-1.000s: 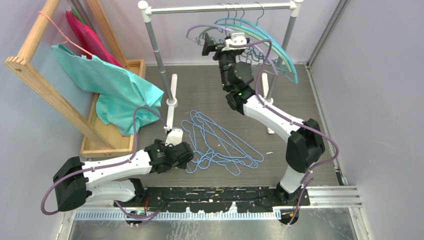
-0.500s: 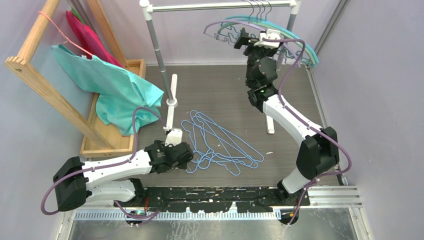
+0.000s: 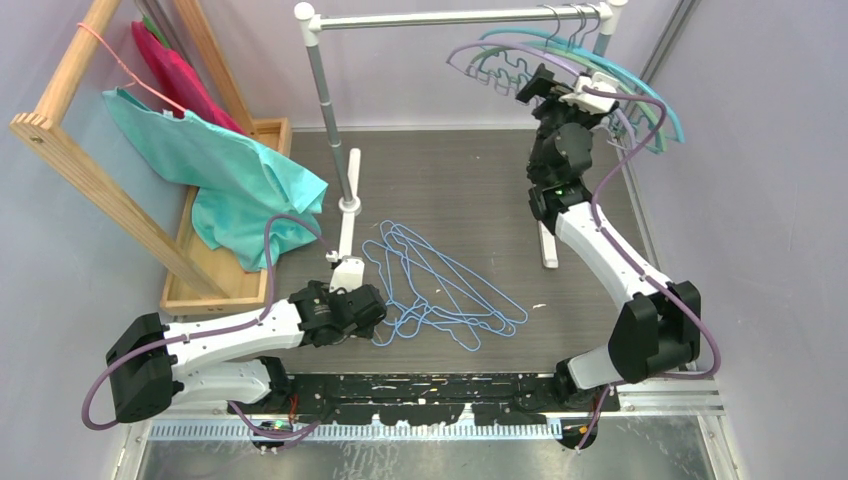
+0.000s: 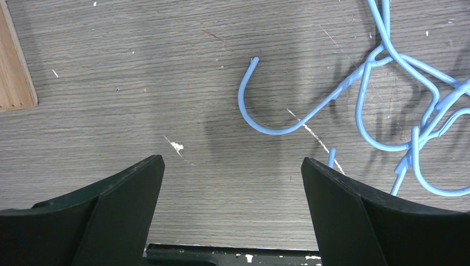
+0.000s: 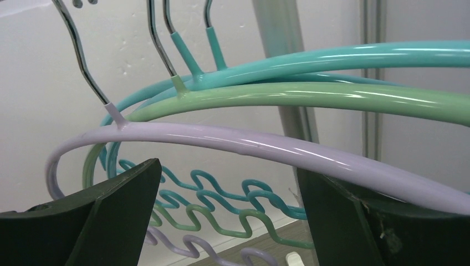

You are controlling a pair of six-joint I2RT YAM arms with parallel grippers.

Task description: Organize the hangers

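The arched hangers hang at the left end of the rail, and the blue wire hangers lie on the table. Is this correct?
Not quite: the top external view shows the arched hangers at the right end of the rail. The rest is correct.

arched hangers (image 5: 310,94) and right arm (image 3: 600,252) farther right along rail (image 3: 430,18)

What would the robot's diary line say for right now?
left gripper: open, over table beside blue wire hangers | right gripper: open, at arched hangers on rail | blue wire hangers not yet hung
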